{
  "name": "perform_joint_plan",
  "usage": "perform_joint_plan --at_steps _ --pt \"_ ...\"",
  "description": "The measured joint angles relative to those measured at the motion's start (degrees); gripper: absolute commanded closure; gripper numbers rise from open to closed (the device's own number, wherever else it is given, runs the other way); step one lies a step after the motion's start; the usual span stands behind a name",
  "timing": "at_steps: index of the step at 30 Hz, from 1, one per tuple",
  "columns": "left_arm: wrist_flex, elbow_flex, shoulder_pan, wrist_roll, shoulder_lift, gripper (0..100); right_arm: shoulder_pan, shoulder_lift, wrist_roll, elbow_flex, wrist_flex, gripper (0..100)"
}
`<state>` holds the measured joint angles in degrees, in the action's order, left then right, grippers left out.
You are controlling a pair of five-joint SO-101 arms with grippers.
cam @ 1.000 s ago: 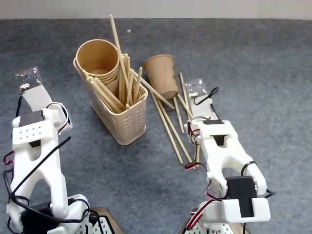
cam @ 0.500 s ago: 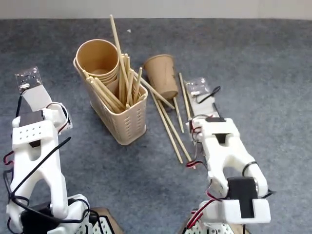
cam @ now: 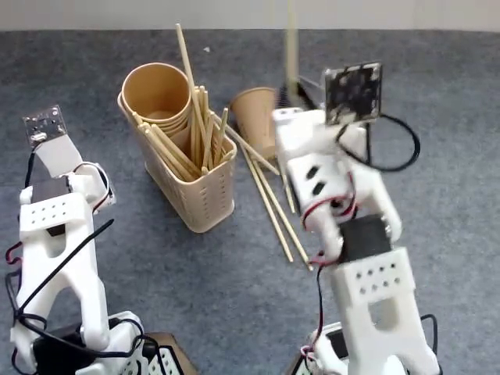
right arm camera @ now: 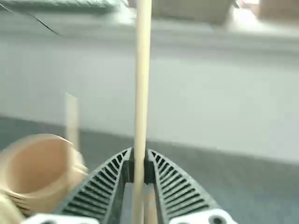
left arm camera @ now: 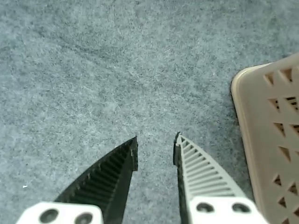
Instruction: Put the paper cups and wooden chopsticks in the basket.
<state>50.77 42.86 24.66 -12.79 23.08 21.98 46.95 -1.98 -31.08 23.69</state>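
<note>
Right gripper [right arm camera: 139,161] pinches one wooden chopstick [right arm camera: 142,70] upright, likely for an end-first drop into basket [cam: 205,195]; left gripper [left arm camera: 155,147] sits beside it, jaws spread, empty.

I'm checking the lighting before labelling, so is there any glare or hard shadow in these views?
High view: soft, even light, no hard shadows around the basket. Left wrist view: flat light on the carpet around the left gripper, no glare. Right wrist view: bright, pale background behind the chopstick in the right gripper.
</note>
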Motion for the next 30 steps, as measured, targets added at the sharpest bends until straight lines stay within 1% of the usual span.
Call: perform_joint_plan --at_steps 6,11,16,18,20,23,25,30 --pt "-0.1 0.0 0.0 0.0 0.0 85 12.9 0.8 -0.6 0.2 -11.5 99.3" --pt "-0.1 0.0 0.0 0.0 0.0 85 18.5 1.5 -0.7 -3.4 -19.6 99.3" --pt "-1.4 0.0 0.0 0.0 0.0 85 20.2 1.5 -0.8 -12.9 -32.4 99.1" --pt "-1.6 0.0 0.0 0.0 0.0 85 20.3 1.5 -0.8 -17.0 -36.8 97.1" --pt "-1.6 0.0 0.0 0.0 0.0 85 20.3 1.5 -0.8 -20.3 -39.0 89.9" --pt "-1.6 0.0 0.0 0.0 0.0 85 20.3 1.5 -0.8 -20.7 -40.1 78.2" --pt "-1.6 0.0 0.0 0.0 0.0 85 20.3 1.5 -0.8 -21.0 -40.4 78.1" --pt "-1.6 0.0 0.0 0.0 0.0 85 20.3 1.5 -0.8 -21.0 -38.5 83.7"
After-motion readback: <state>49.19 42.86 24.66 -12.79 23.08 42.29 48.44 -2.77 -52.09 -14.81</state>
